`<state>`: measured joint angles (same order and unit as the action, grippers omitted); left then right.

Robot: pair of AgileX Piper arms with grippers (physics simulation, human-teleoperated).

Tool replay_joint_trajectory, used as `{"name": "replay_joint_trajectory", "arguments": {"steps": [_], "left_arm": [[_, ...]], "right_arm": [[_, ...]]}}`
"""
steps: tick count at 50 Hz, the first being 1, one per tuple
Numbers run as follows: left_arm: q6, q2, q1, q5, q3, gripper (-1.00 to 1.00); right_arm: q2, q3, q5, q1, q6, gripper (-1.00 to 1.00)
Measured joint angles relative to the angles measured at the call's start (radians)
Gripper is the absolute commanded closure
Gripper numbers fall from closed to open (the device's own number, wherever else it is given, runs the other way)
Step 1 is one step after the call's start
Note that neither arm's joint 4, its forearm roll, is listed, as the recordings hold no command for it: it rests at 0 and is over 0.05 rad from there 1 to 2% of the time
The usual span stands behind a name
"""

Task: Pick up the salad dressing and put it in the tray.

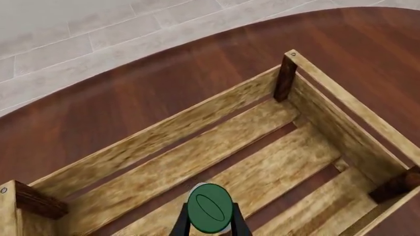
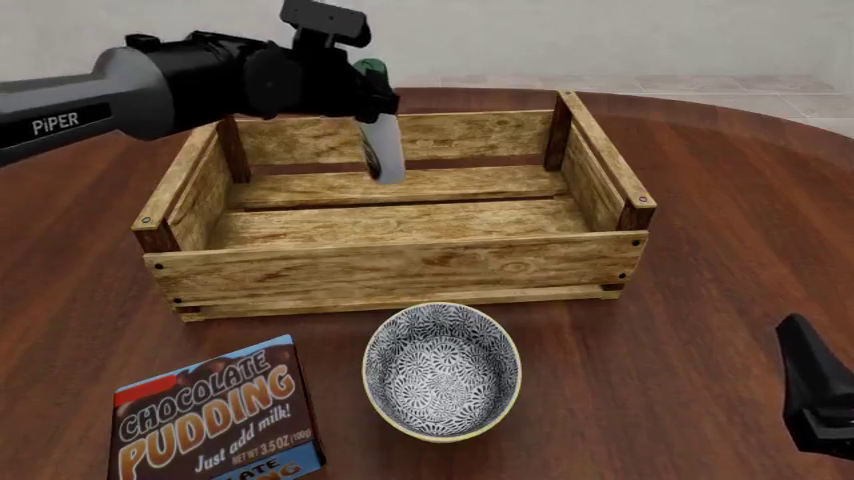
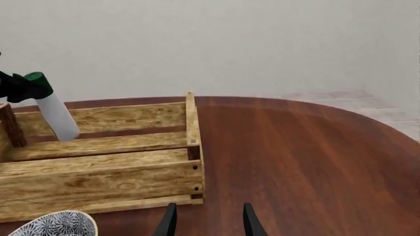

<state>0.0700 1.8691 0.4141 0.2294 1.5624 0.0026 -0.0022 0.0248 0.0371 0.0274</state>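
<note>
Nearest, "CHOCOLATE PUDDING" box (image 2: 220, 415) and floral-patterned round bowl (image 2: 443, 372) front the slatted light-wood tray (image 2: 400, 268), above whose far side the left gripper (image 2: 363, 88) pinches the slim white green-capped bottle (image 2: 383, 148); right gripper (image 3: 206, 220) spread.

The left arm (image 2: 80, 105) had a smooth grey tube marked "PiPER" in white letters, which gave way to glossy black housings at the wrist, topped by a small black block. Its gripper (image 1: 210, 223) showed two slim black fingers. The right gripper (image 3: 208, 220) was likewise black, with two narrow tapered fingers.
</note>
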Motion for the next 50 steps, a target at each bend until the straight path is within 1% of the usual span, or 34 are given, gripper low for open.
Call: {"name": "replay_joint_trajectory", "arguments": {"steps": [17, 50], "left_arm": [[-0.026, 0.051, -0.003, -0.014, 0.004, 1.00], [-0.060, 0.117, -0.008, -0.069, -0.040, 1.00]], "right_arm": [[-0.002, 0.000, -0.003, 0.002, 0.001, -1.00], [-0.002, 0.000, -0.007, 0.014, 0.009, -1.00]]}}
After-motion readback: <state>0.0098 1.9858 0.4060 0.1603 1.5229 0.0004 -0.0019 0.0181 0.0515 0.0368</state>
